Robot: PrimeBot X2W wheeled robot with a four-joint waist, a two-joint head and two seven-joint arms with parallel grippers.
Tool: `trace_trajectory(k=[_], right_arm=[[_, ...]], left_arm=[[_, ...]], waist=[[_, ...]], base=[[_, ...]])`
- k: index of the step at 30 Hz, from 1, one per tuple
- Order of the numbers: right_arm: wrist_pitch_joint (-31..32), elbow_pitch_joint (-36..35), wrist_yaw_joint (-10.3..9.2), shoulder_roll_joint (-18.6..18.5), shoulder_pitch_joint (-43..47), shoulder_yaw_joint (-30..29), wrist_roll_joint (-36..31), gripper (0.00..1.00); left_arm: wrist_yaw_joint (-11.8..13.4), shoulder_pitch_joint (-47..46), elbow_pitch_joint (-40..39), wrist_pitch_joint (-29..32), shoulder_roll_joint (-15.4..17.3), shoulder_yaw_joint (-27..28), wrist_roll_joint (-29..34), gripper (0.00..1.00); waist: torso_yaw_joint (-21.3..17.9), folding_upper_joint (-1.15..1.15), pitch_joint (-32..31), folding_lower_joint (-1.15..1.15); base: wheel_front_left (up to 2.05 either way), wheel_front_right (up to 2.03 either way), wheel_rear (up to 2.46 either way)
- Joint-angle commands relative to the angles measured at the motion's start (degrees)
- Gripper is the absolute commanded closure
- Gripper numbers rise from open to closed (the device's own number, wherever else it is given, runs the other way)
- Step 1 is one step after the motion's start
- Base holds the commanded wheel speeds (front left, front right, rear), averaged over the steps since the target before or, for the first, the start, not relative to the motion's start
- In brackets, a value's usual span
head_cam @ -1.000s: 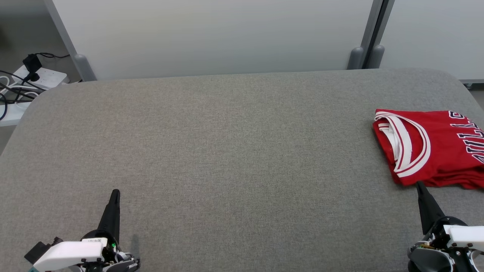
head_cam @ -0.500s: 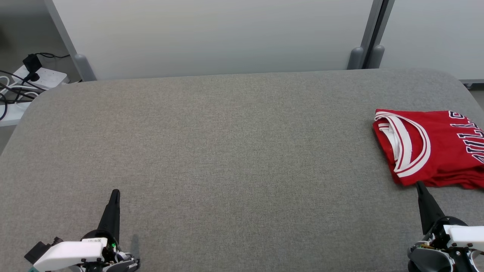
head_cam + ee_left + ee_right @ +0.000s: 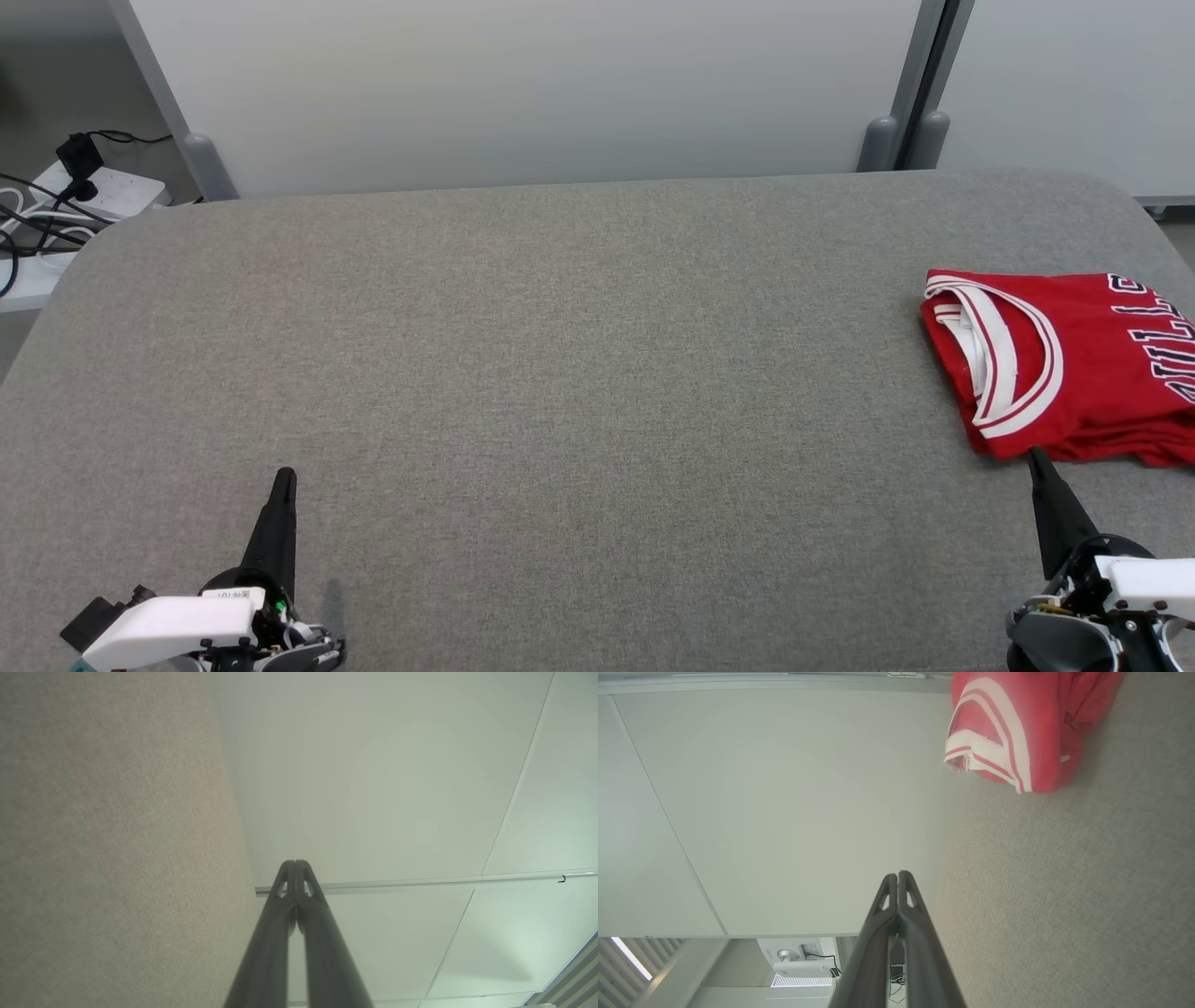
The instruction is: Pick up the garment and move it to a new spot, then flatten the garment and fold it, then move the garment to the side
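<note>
garment: folded red sleeveless jersey with white striped trim (image 3: 1055, 373), a compact flat stack with white dark-outlined lettering on top; it runs past the right border of the head view.
garment place: far right side of the grey fabric-covered table (image 3: 560, 373), well apart from the table's middle, with nothing on it.
left claw: left gripper (image 3: 283, 481) sits low at the near left, long dark fingers pressed together, pinching nothing, tip pointing away from the robot; well apart from the jersey.
right claw: right gripper (image 3: 1034, 459) sits at the near right, fingers pressed together, empty. Its tip is just beside the jersey's near edge in the head view; the right wrist view shows bare grey surface between tip and cloth, so they are apart.
why so: my read is that the jersey is folded and set off to the side, which fits the last step. Both arms look parked at the near edge, claws closed because nothing is left to hold.
task stage: judged at or very near the end.
background: pale partition panels (image 3: 523, 84) stand behind the table; white power strip with black cables (image 3: 103, 191) lies at the far left, not involved.
vs earlier: no change. The jersey has the same spot and shape, both claws have the same pose and closure, and the camera has not shifted.
</note>
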Motion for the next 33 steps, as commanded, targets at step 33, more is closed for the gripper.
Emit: trace_trajectory(k=[33], right_arm=[[0.44,-1.74,0.26,-0.59,-0.89,0.86,0.65,1.00]], left_arm=[[-0.48,-3.34,-1.59,0.36,1.10,1.87,-0.21,1.00]], waist=[[0.00,0.00,0.00,0.00]], base=[[0.00,0.00,0.00]])
